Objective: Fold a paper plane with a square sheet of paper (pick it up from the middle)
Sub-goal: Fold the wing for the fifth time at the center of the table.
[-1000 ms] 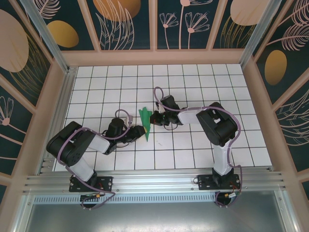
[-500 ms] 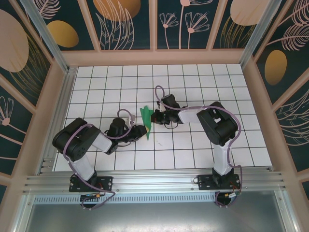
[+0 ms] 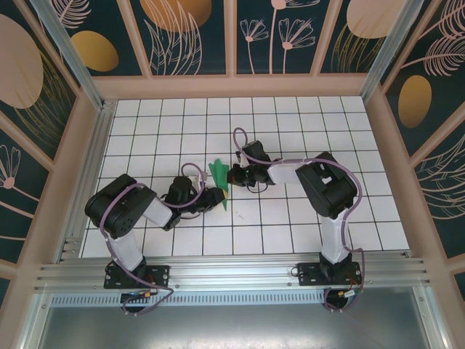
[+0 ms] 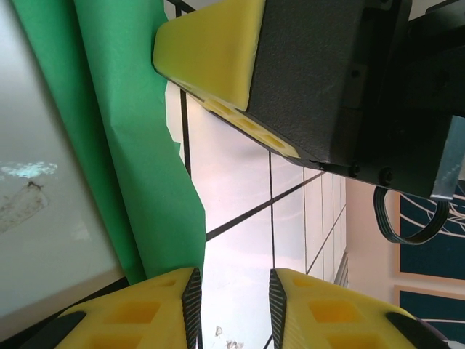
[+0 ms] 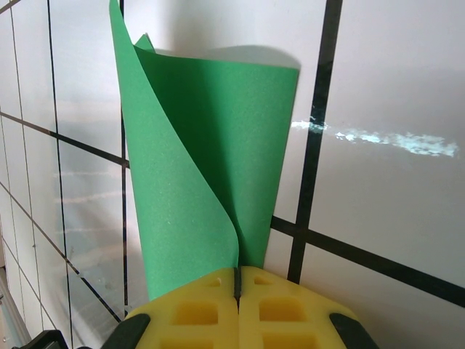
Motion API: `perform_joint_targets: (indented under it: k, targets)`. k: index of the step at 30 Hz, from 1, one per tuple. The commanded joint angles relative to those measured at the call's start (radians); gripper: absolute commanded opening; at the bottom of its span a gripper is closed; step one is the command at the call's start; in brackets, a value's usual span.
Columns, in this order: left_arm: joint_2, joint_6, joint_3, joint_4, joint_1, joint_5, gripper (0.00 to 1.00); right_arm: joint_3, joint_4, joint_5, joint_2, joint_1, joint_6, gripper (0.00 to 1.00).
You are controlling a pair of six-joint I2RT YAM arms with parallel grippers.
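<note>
A: What's changed in the last sec?

B: Mostly your left arm. The elbow's swung in twd the middle, while the left gripper (image 3: 212, 196) has stayed low at the near tip of the paper plane (image 3: 218, 176). The right gripper (image 3: 231, 177) hasn't budged.

A: Where's the paper rel. to each?

B: Right gripper (image 5: 237, 285): jaws pressed flat together w/ an edge of the paper plane (image 5: 196, 167) nipped in the seam. The rest curls up and away straight ahead of it, not flat on the table (image 5: 378, 87). Left gripper (image 4: 234, 305): jaws narrow but apart, bare table showing thru the gap. The paper plane (image 4: 138, 145) runs just beside one finger (image 4: 142, 314), touching its tip, not btwn the two. So you're holding nothing on the left yet.

A: Meaning for the task?

B: Imo no new crease, just a re-aim. Right is the anchor, left is lining up on the near end. It's a slim pointed strip already, so the early folds look done. Wings prob. still to go.

A: Next?

B: Slide the left gripper sideways so the green edge sits inside its gap, then close. Go gently: thin paper, small pinch on the right, and a tug could pull it free.
</note>
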Motion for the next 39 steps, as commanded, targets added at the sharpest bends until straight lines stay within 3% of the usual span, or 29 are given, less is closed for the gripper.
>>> perform_joint_targets:
  k: [1, 18, 39]
  targets:
    - [0.018, 0.01, 0.019, 0.002, -0.005, 0.017, 0.33, -0.003, -0.077, 0.072, 0.061, -0.015, 0.011, 0.03]
    - [0.008, 0.079, 0.053, -0.127, -0.007, 0.01, 0.28, -0.003, -0.085, 0.075, 0.065, -0.018, 0.017, 0.16]
    - [-0.004, 0.197, 0.121, -0.396, -0.008, -0.025, 0.23, -0.004, -0.097, 0.084, 0.08, -0.018, 0.03, 0.16]
